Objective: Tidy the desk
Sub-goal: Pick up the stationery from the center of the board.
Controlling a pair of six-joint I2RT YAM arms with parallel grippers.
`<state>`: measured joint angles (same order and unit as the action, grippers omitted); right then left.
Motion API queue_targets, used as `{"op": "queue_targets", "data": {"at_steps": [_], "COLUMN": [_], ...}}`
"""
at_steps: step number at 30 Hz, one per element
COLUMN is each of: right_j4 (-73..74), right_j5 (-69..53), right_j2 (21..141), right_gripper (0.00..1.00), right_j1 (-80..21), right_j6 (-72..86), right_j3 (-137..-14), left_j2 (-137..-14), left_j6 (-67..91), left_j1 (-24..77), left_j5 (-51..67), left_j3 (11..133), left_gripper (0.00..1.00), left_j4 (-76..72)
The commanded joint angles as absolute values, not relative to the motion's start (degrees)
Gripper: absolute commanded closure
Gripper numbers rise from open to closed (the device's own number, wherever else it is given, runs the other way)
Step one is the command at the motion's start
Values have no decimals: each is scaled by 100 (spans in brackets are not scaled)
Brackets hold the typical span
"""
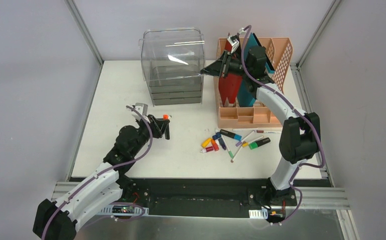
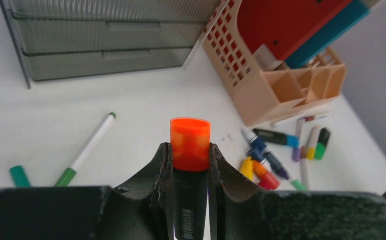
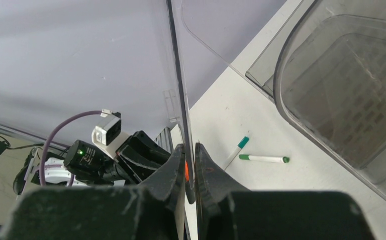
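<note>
Left end effector around orange-capped marker, seemingly well inside desk edges.

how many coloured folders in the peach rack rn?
2: red folder, left side of the peach rack; teal folder beside it on its right. Rack partly blocked, more may be hidden.

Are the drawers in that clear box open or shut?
Shut: the drawers of the box all sit flush with its frame, none pulled out.
</note>
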<state>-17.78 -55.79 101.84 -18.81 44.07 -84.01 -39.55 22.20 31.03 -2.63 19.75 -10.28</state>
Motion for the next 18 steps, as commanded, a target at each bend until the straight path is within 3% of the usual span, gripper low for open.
{"op": "queue_targets", "data": {"at_steps": [1, 6, 18], "right_j4": [-2027, -2030, -2096], "right_j5": [-5542, -5540, -5554], "right_j2": [9838, 9802, 9798], "right_gripper": [98, 98, 98], "right_j1": [-1770, -1775, -1775], "right_j6": [4525, 4535, 4596], "right_j3": [-8350, -8328, -8307], "left_j2": [-3812, -3972, -5269], "left_j6": [3417, 5142, 6947], "left_j1": [3046, 3027, 2544], "left_j5": [-501, -1846, -2292], "left_j3": [1743, 1491, 2078], "left_gripper": [100, 100, 100], "left_j4": [-2849, -3379, -4086]}}
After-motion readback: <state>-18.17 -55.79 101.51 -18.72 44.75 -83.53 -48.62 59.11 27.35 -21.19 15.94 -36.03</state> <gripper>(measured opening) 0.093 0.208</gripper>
